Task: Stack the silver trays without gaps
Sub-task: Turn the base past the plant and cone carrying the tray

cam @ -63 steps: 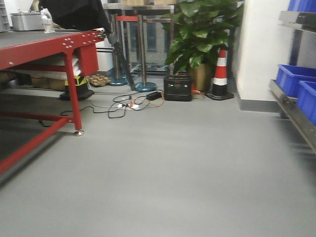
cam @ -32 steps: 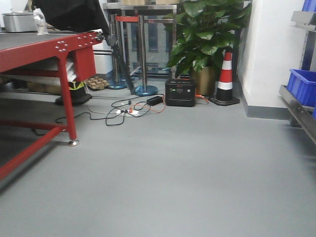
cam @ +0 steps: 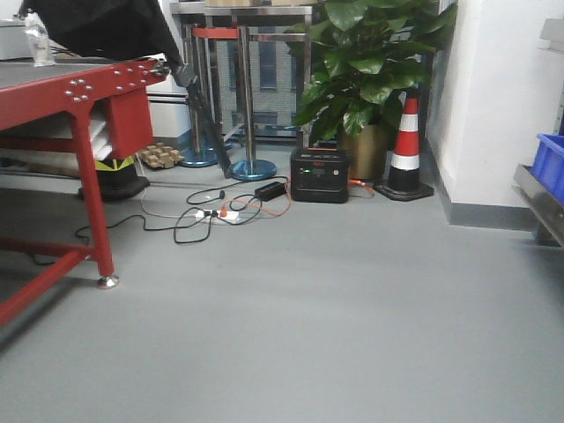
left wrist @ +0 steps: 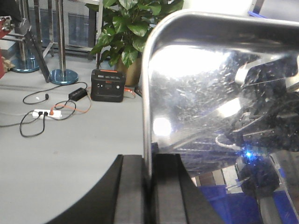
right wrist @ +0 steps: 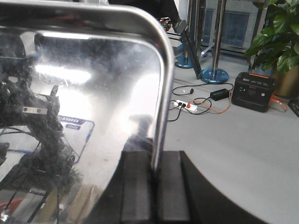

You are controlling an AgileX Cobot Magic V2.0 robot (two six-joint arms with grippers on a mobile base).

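In the left wrist view a silver tray stands on edge, its scuffed mirror base filling the right half of the picture. My left gripper is shut on its thin rim. The right wrist view shows a silver tray filling the left half, with my right gripper shut on its rim. I cannot tell whether both hold the same tray. Neither the trays nor the grippers appear in the front view.
A red metal table stands at the left. Ahead are steel posts, a potted plant, a striped cone, a black power box and loose cables on the grey floor. A blue bin sits at the right.
The front view has advanced toward the plant and cone. The red table has slid left, and the blue bins and steel shelf have mostly left the right edge.
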